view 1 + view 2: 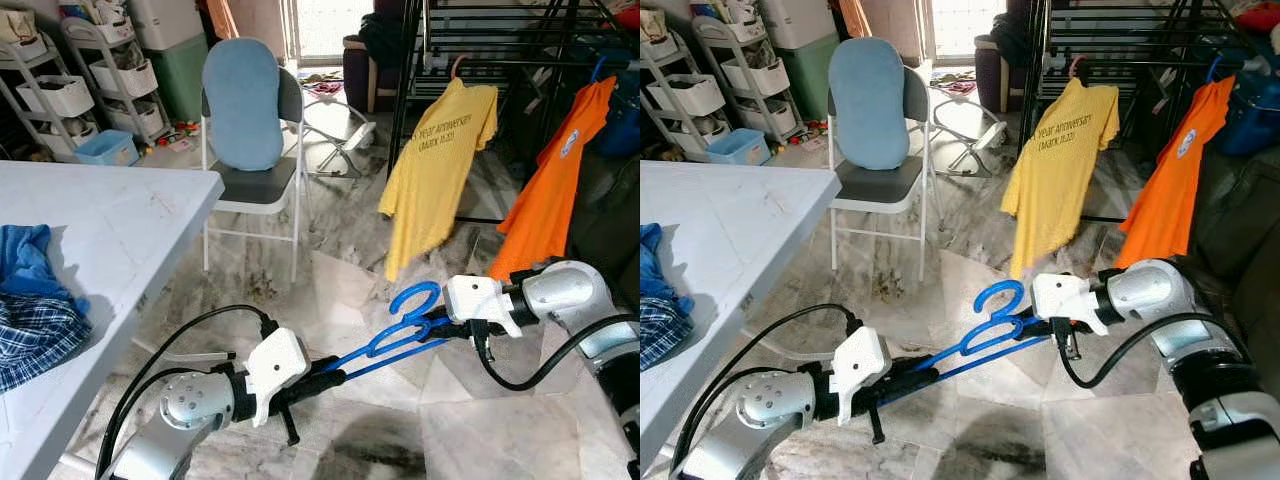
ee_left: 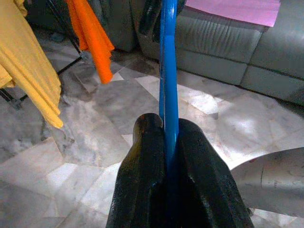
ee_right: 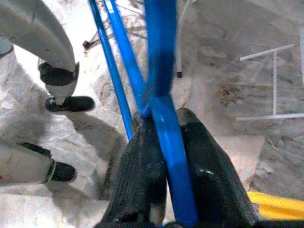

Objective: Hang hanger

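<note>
Blue plastic hanger [image 1: 392, 342]: we hold it low over the pale marble floor [image 1: 330, 270], between our two arms, its hook curling up near the right end.
Left gripper [image 1: 335, 377]: our black fingers [image 2: 142, 171] are clamped tight on one end of the hanger, as the left wrist view shows.
Right gripper [image 1: 440, 328]: our fingers [image 3: 142, 171] pinch the hanger just below its hook, closed on the plastic.
Black metal drying rack [image 1: 480, 50]: far right, well apart from the hanger we carry.
Yellow T-shirt [image 1: 435, 170]: hangs from the rack, beyond our right gripper.
Orange T-shirt [image 1: 555, 185]: hangs to the right of the yellow one.
White table [image 1: 110, 250]: near left, with blue cloth [image 1: 30, 265] and a plaid garment [image 1: 35, 335] on it.
Folding chair with blue cushion [image 1: 245, 120]: far side, behind the table.
</note>
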{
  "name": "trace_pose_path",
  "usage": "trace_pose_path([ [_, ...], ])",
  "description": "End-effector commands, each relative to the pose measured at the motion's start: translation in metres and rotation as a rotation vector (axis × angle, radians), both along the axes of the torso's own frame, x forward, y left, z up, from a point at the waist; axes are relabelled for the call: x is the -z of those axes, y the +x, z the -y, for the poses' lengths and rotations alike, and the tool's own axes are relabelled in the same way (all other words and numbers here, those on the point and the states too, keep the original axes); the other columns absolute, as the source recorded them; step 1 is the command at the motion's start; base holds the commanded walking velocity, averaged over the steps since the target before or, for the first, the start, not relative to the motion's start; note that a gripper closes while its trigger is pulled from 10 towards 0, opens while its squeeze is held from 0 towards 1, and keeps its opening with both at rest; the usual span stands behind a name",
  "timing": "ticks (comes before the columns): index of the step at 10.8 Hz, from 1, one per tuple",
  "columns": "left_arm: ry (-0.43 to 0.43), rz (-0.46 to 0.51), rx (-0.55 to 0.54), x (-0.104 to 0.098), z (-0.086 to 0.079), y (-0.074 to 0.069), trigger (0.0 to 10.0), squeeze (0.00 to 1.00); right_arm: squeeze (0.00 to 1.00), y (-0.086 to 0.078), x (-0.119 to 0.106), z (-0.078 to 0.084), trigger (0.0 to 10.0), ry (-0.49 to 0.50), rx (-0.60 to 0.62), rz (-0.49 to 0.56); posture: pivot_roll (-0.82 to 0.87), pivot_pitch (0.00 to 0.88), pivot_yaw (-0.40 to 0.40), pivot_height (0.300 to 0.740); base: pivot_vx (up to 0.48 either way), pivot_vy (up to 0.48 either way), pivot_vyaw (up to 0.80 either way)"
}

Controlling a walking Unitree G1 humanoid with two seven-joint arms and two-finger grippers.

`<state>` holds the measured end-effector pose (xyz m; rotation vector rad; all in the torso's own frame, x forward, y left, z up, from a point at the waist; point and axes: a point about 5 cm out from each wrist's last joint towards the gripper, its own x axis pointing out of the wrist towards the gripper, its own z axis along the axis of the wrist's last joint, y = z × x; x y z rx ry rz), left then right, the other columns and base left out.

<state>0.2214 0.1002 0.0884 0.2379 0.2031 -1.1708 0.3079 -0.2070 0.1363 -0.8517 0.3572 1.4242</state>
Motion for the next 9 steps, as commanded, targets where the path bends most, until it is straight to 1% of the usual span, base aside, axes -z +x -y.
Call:
trace_pose_path([
  [1, 0.027, 0.009, 0.01, 0.002, -0.003, 0.001, 10.0, 0.0, 0.0, 0.003, -0.006, 0.001, 0.0, 0.011, 0.005, 0.014, -0.06, 0.0, 0.085, 0.74, 0.0, 0.0, 0.0],
  [3, 0.052, 0.024, 0.009, 0.003, -0.006, 0.003, 10.0, 0.0, 0.0, 0.004, -0.006, 0.002, 0.0, 0.012, 0.007, 0.015, -0.06, 0.0, 0.084, 0.74, 0.0, 0.0, 0.0],
  [4, 0.054, 0.031, -0.02, 0.004, -0.008, 0.005, 10.0, 0.55, 0.0, 0.004, -0.005, 0.002, 0.0, 0.014, 0.011, 0.015, -0.06, 0.0, 0.084, 0.74, 0.0, 0.0, 0.0],
  [5, 0.033, 0.021, -0.066, 0.005, -0.009, 0.008, 10.0, 1.0, 0.0, 0.003, -0.002, 0.0, 0.0, 0.021, 0.019, 0.018, -0.06, 0.0, 0.084, 0.74, 0.0, 0.0, 0.0],
  [6, 0.008, 0.089, -0.156, 0.002, -0.012, 0.017, 10.0, 1.0, 0.0, 0.002, 0.002, -0.001, 0.0, 0.029, 0.034, 0.017, -0.05, 0.0, 0.081, 0.74, 0.0, 0.0, 0.0],
  [7, -0.007, 0.133, -0.219, -0.001, -0.017, 0.025, 10.0, 1.0, 0.0, 0.002, 0.003, -0.004, 0.0, 0.051, 0.041, 0.012, -0.05, 0.0, 0.081, 0.74, 0.0, 0.0, 0.0],
  [8, 0.005, 0.193, -0.279, -0.004, -0.025, 0.034, 10.0, 1.0, 0.0, 0.002, 0.005, -0.004, 0.0, 0.049, 0.043, 0.013, -0.06, 0.0, 0.082, 0.74, 0.0, 0.0, 0.0],
  [9, 0.012, 0.23, -0.304, -0.007, -0.029, 0.039, 10.0, 1.0, 0.0, 0.002, 0.008, -0.001, 0.0, 0.028, 0.056, 0.028, -0.06, 0.0, 0.081, 0.74, 0.0, 0.0, 0.0],
])
